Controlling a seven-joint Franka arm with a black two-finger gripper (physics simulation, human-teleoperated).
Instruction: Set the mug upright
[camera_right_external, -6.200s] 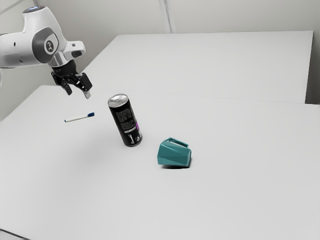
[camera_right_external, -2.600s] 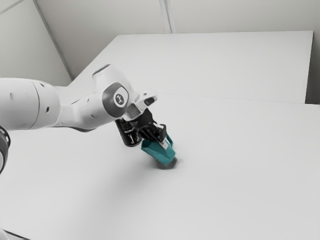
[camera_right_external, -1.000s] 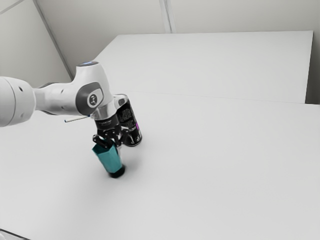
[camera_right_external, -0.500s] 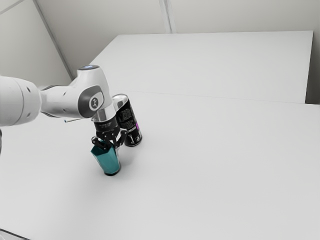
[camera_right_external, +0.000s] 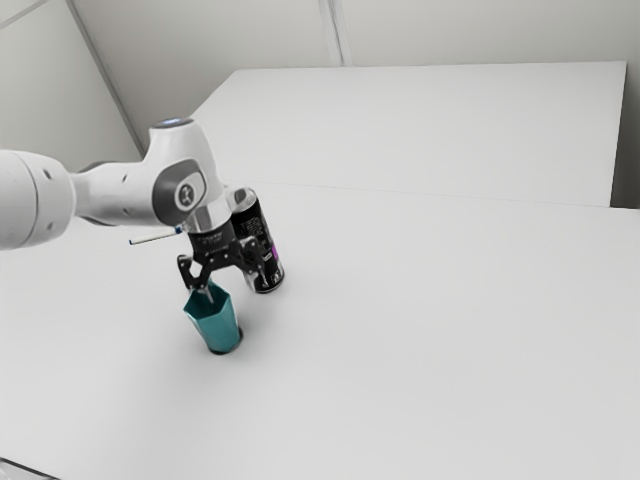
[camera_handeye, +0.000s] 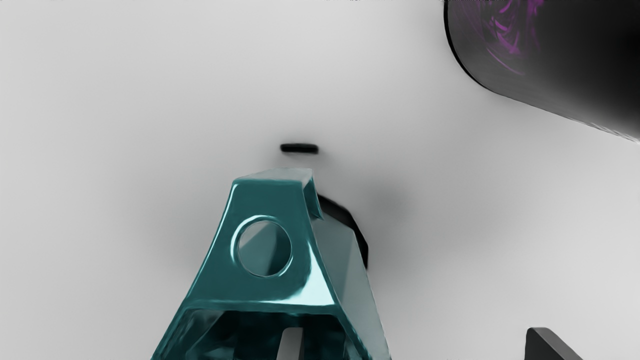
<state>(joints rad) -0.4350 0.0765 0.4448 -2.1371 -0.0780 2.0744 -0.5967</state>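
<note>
The teal mug (camera_right_external: 216, 325) rests on its base on the table, mouth up, below my gripper (camera_right_external: 231, 290) in the exterior view. My gripper has its fingers spread, standing open over the mug's rim. Looking down in the wrist view, the mug (camera_handeye: 267, 200) shows its handle with a round hole and its dark hollow. The gripper (camera_handeye: 412, 345) has one fingertip over the mug's opening and the other outside, well away from the wall. No two-sided hold on the mug shows.
A tall black can (camera_right_external: 258, 245) with purple marks stands close behind the gripper; in the wrist view the can (camera_handeye: 555, 55) lies past the outer finger. A white marker (camera_right_external: 153, 238) lies on the table (camera_right_external: 440, 340), partly behind the arm.
The mug was on its side at first, then was carried toward the exterior view's left and turned mouth up. Since half a second ago, my fingers have opened and the hand has risen slightly.
</note>
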